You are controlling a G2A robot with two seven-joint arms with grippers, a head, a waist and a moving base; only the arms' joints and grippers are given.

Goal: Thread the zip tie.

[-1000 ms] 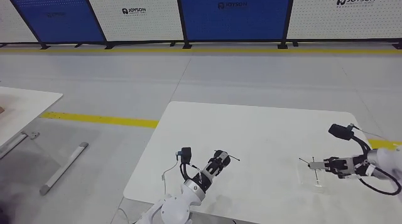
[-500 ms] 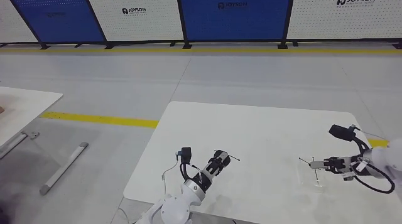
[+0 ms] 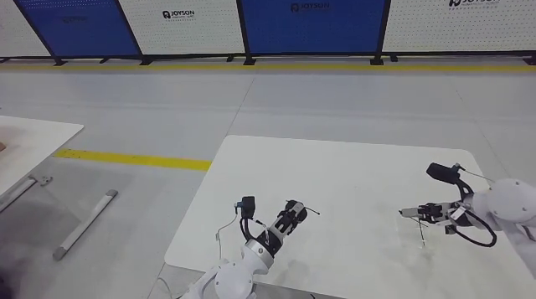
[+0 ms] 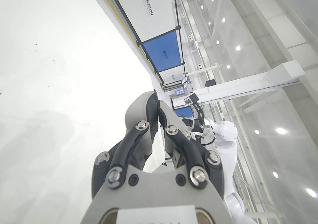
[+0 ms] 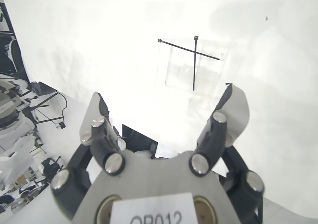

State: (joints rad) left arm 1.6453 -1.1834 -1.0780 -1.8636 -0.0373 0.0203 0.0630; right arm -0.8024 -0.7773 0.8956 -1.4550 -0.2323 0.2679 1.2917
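Note:
Two black zip ties lie crossed on a clear plastic square (image 5: 211,66) on the white table (image 3: 352,173). One tie (image 5: 181,47) runs slantwise, the other (image 5: 194,71) straight across it. My right gripper (image 5: 165,92) is open and hovers just short of the ties, apart from them; in the top view the right gripper (image 3: 412,212) sits at the table's right side over the clear square (image 3: 423,240). My left gripper (image 4: 157,103) is shut, pads pressed together, low over the table's near left part (image 3: 295,209). A thin dark line pokes out beside its tip in the top view.
The table's front edge runs close behind both arms. Beyond the table is bare grey floor with a yellow line (image 3: 134,159), and blue and white panels (image 3: 310,6) at the back. Another white table's corner (image 3: 33,144) stands far left.
My right gripper has shifted left along the table, closing in over the clear square with the ties. The left arm has kept still.

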